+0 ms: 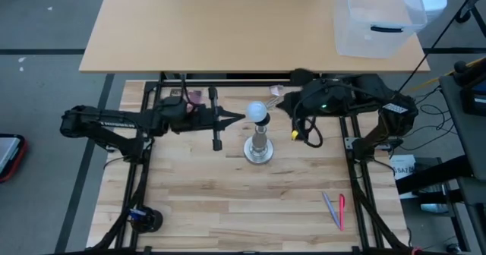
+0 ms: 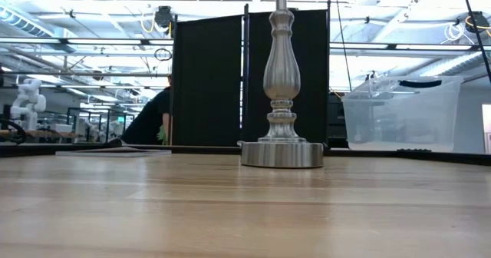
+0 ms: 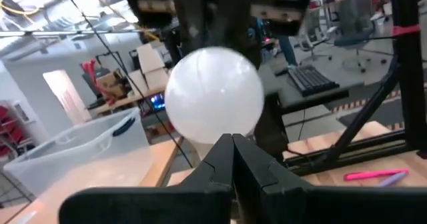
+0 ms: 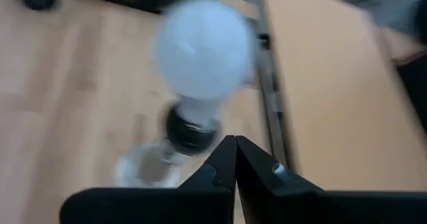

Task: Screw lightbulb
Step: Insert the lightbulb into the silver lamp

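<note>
The white frosted lightbulb point(image 1: 258, 111) is seen seated in the black socket atop the silver stand point(image 1: 259, 149), mid-table. The left gripper point(image 1: 241, 118) is pinched shut, empty, just beside the globe; the right gripper point(image 1: 279, 102) is likewise closed. Pens point(image 1: 335, 209) are left well apart.

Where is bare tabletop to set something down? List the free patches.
Free: wood between the lamp stand and the pens; also the near-left stretch toward the black object. Crowded: around the lightbulb, between left gripper and right gripper.
</note>
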Robot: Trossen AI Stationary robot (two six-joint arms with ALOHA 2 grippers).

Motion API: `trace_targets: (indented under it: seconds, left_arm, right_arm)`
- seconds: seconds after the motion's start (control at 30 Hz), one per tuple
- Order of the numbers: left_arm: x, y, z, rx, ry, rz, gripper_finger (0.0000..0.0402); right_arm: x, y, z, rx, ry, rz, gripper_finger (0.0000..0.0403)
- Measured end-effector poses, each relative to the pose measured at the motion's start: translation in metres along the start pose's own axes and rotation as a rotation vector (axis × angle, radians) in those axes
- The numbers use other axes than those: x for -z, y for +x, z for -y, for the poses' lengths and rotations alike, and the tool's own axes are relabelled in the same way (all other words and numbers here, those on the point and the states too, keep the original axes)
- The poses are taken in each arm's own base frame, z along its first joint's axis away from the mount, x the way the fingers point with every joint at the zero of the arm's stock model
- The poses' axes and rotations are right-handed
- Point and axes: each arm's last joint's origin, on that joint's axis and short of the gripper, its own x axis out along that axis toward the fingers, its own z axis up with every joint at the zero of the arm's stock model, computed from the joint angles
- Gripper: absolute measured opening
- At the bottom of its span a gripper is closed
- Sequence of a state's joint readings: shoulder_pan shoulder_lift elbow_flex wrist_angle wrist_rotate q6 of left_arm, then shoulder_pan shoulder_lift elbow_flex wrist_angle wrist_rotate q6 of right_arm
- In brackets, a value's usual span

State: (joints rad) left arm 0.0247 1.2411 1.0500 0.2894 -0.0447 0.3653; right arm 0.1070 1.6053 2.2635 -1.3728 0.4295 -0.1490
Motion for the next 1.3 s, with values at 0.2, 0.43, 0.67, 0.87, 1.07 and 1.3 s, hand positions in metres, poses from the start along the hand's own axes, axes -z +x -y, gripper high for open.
trace_targets:
  seconds: [0.2,0.43,0.67,0.87,1.07,1.3]
  left_arm:
    - [-0.002,-0.002,-0.002,-0.016,-0.016,0.001,0.0002]
    - [-0.001,-0.002,-0.002,-0.019,-0.02,-0.012,0.0002]
    - [-0.001,-0.002,-0.002,-0.02,-0.026,-0.011,0.0002]
    - [0.001,-0.002,-0.002,-0.036,-0.042,-0.039,0.0002]
    - [0.003,-0.002,-0.001,-0.039,-0.065,-0.061,0.0002]
    - [0.002,-0.002,0.001,-0.016,-0.066,-0.054,0.0002]
  right_arm:
    - [0.019,-0.072,0.034,0.085,0.11,0.215,0.0]
    - [0.059,-0.13,0.054,0.127,0.204,0.368,0.0]
    - [0.095,-0.1,0.034,0.149,0.179,0.448,0.0]
    - [0.132,-0.064,0.008,0.114,0.143,0.738,0.0]
    - [0.146,-0.009,-0.02,0.135,0.149,0.85,0.0]
    - [0.133,0.026,-0.033,0.153,0.14,0.867,0.0]
